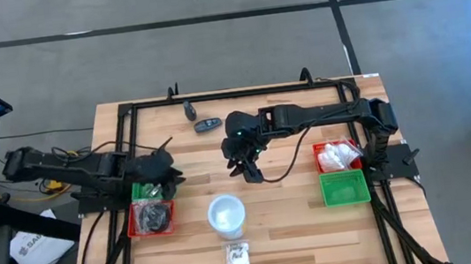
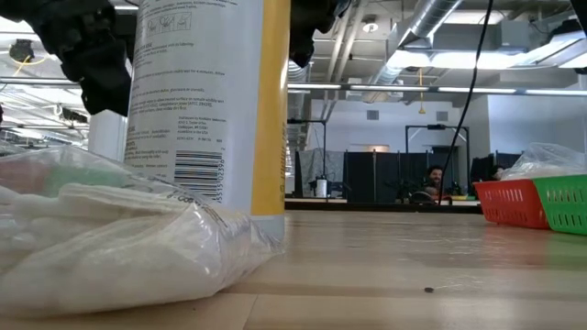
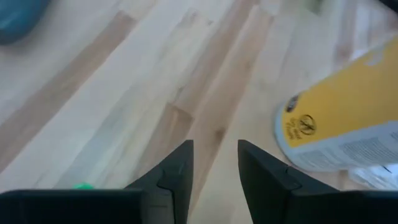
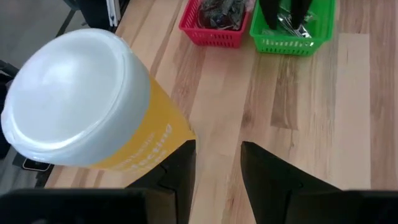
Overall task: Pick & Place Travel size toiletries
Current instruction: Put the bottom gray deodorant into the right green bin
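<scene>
Toiletries (image 1: 237, 256) in clear wrapper, white pieces (both grippers' jaws slightly apart, empty).

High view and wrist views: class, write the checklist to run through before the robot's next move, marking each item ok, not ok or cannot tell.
1. Right gripper, jaws apart, nothing between: ok.
2. Left gripper, jaws apart, nothing between: ok.
3. Bottle standing upright: ok.
4. Wrapped packet lying free near the table edge: ok.
5. Which item gets picked next: cannot tell.
</scene>
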`<state>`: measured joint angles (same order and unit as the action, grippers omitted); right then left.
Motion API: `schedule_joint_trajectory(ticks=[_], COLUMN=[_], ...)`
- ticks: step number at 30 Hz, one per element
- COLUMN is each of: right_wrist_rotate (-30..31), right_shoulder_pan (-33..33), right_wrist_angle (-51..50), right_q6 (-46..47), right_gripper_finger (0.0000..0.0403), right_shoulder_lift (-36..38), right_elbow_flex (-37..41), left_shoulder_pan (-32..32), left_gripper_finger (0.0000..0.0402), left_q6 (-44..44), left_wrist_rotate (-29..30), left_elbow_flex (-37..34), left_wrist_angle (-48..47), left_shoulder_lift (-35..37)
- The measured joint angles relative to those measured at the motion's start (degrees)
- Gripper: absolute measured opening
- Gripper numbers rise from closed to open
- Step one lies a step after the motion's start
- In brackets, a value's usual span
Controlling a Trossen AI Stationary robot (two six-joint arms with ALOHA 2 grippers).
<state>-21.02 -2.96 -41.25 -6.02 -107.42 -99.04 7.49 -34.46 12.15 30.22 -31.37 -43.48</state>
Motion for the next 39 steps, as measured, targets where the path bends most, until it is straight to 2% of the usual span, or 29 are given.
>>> schedule_joint_trajectory(ticks=[8,19,31,39], right_wrist_rotate=[0.0,-0.1,0.1,0.1], right_shoulder_pan=[-1.6,-4.8,-11.4,-17.2], right_wrist_angle=[-2.0,-7.2,-4.5,1.4], right_q6=[0.0,0.5,-0.3,3.5], right_gripper_finger=[0.0118,0.0118,0.0118,0.0118], right_shoulder_lift=[0.0,0.0,0.0,-0.7], right_elbow_flex=[0.0,0.0,0.0,0.0], left_shoulder_pan=[4.1,5.4,5.4,5.4], left_gripper_finger=[0.0118,0.0116,0.0116,0.0116], left_q6=[0.0,0.2,0.2,0.2], left_wrist_rotate=[0.2,4.9,10.5,10.8], left_elbow_flex=[0.0,0.0,0.0,0.0], left_wrist_angle=[5.8,9.3,10.2,11.4], left_shoulder_lift=[0.0,0.0,-0.1,-0.1])
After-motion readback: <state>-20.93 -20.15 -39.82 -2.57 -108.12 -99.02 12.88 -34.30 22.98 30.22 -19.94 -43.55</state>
